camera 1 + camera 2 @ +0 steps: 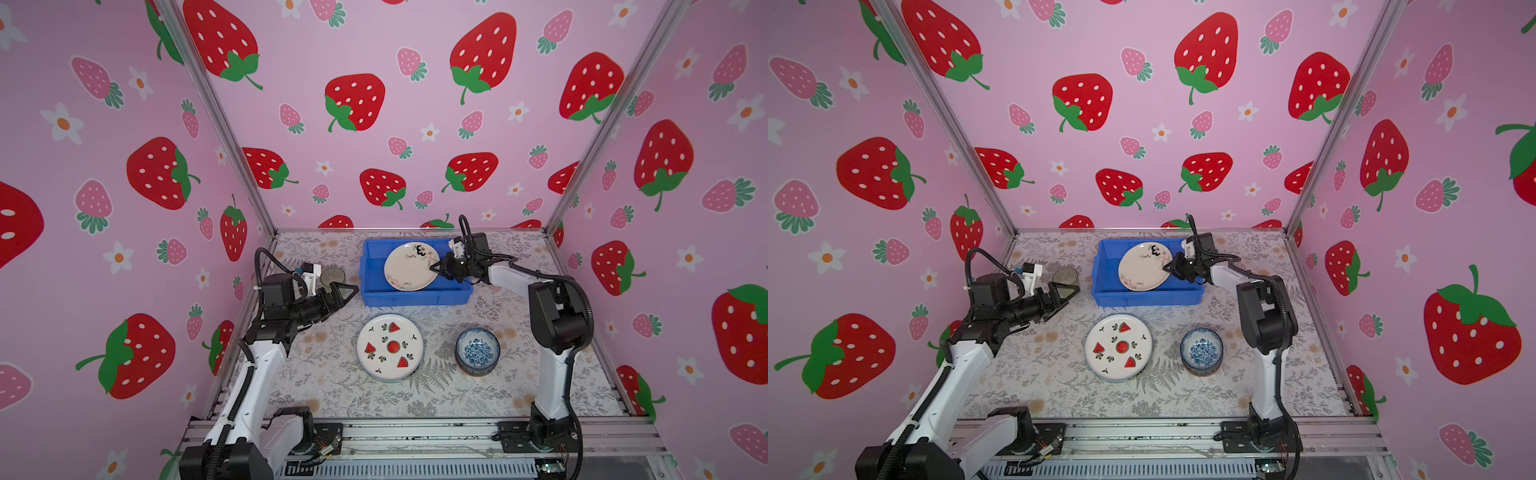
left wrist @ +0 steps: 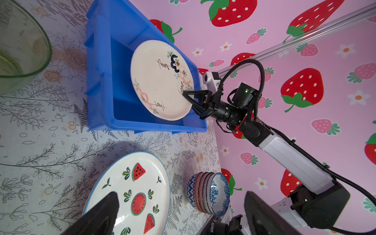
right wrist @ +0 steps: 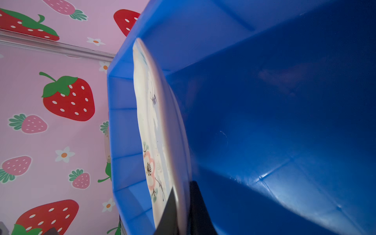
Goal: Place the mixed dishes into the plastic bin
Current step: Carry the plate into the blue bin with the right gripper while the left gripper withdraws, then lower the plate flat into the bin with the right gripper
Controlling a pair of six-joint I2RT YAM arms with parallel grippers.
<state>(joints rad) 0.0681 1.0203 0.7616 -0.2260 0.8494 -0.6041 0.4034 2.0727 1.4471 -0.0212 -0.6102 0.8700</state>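
In both top views the right gripper is closed narrow on the right edge of the cream plate, and this plate hangs tilted over the middle of the blue bin, inside its walls. I cannot tell whether its low edge touches the floor of the bin. The left gripper stands wide and empty, just beside a glass tumbler at the left of the bin. The watermelon plate and a stack of small bowls wait on the table in front of the bin, well apart from both arms. In the left wrist view the two left fingers are far from each other with nothing between them, and the cream plate leans in the bin with only its edge pinched. In the right wrist view the plate's rim sits between the two dark pads, beside the blue inner wall. I judge that the step in hand is to lower the plate and release it. The grip is thin and at one edge only, so the plate may turn or slip out. If the jaws open while the plate is high or steep, it may fall hard and chip, or come to rest against a wall and take the place of the other dishes. The left gripper is also near enough to knock the tumbler over.
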